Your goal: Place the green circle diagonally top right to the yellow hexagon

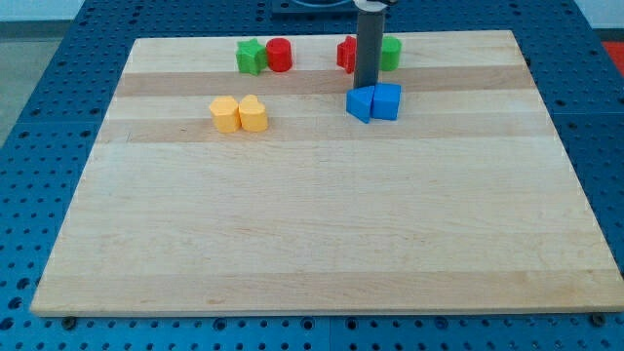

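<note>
Bright, even overhead light, no harsh glare. Bench (322, 214) evenly lit, wood grain sharp near, slightly softer far. Shadows faint, short, tucked close under blocks. Mild sheen across pale plank bands. Dark rod (369, 44) shows soft vertical highlight. Focus good overall; far edge a little soft. Bench edges look straight, no clear distortion. Colours saturated, no motion blur.

A pale wooden board (322, 234) is laid on a blue perforated metal table (68, 58). Even lighting is seen; possibly grey floor at top corners.
</note>
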`<state>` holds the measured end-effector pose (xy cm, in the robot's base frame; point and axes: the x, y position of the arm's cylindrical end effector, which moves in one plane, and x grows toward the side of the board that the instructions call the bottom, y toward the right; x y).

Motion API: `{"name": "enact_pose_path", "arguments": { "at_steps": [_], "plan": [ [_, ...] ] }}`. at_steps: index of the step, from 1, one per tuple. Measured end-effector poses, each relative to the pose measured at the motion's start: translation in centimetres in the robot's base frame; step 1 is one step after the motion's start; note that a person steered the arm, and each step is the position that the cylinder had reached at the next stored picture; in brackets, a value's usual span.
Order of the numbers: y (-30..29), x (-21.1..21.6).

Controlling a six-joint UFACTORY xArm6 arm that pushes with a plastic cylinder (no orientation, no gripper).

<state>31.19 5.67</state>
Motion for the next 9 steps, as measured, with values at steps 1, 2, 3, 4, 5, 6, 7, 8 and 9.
{"name": "enact_pose_path", "arguments": {
  "at_steps": [1,2,3,4,5,6,7,8,9],
  "plan": [
    [0.0,-0.7],
    [1.7,-0.7],
    [4.6,-0.7],
    [7.3,-1.8],
    [7.9,-3.3],
    [7.9,-4.2],
    [7.9,-5.1],
    [7.9,-6.0],
    [7.9,-6.3]
  ]
}}
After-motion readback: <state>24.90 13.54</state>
